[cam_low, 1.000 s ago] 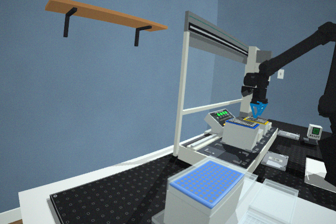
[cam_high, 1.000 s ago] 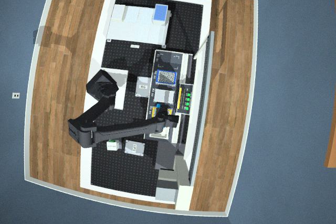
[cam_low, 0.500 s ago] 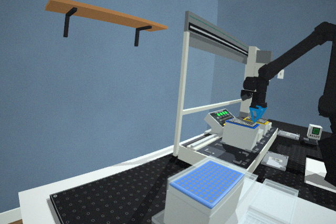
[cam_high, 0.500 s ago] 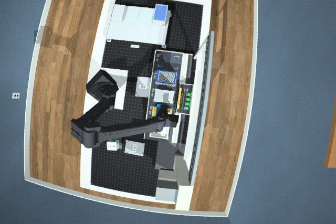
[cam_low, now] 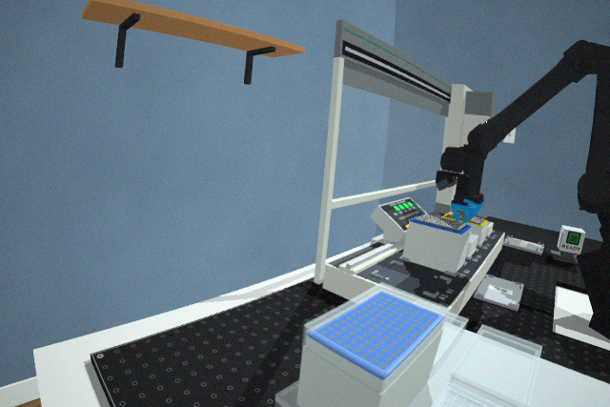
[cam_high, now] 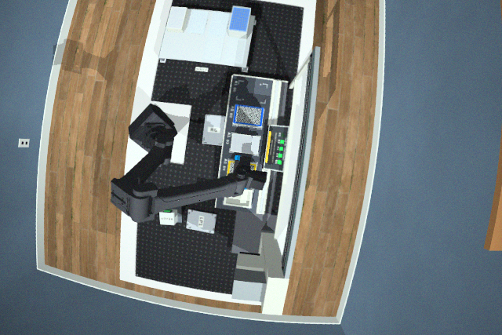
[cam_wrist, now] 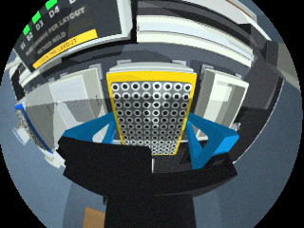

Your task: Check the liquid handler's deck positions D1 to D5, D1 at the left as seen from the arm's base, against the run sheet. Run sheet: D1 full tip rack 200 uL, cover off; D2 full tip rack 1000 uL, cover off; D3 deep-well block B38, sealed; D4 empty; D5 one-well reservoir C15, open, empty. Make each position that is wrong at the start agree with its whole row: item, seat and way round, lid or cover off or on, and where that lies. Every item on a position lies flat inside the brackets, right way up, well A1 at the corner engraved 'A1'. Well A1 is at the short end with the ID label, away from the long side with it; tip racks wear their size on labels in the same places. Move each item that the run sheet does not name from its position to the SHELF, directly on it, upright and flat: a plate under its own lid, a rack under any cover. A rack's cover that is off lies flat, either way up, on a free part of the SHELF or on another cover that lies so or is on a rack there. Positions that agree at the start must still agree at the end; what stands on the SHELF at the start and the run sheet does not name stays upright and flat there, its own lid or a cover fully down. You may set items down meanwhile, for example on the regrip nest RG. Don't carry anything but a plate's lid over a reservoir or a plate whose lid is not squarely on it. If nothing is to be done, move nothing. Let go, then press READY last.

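My gripper (cam_high: 241, 164) (cam_low: 465, 212) (cam_wrist: 150, 115) is open, its blue fingers low on either side of a yellow-rimmed tip rack (cam_high: 230, 167) (cam_low: 481, 220) (cam_wrist: 148, 104) with no cover, seated on the deck. Nothing is clamped. On one side of this rack sits a white sealed block (cam_high: 244, 143) (cam_wrist: 71, 98), then a blue-rimmed uncovered tip rack (cam_high: 248, 115) (cam_low: 437, 221). On its other side lies a white reservoir (cam_high: 237, 202) (cam_wrist: 219, 91), partly hidden by my arm. The deck position (cam_high: 251, 87) at the far end holds nothing.
The white shelf (cam_high: 202, 51) holds a blue tip rack under a clear cover (cam_high: 239, 19) (cam_low: 376, 326) and clear covers (cam_high: 176, 19) (cam_low: 498, 356). The RG nest (cam_high: 215, 126) (cam_low: 499, 293), the READY button (cam_high: 168, 216) (cam_low: 572, 238) and the control panel (cam_high: 278, 148) (cam_low: 398, 210) flank the deck. The gantry frame (cam_low: 330, 156) stands behind.
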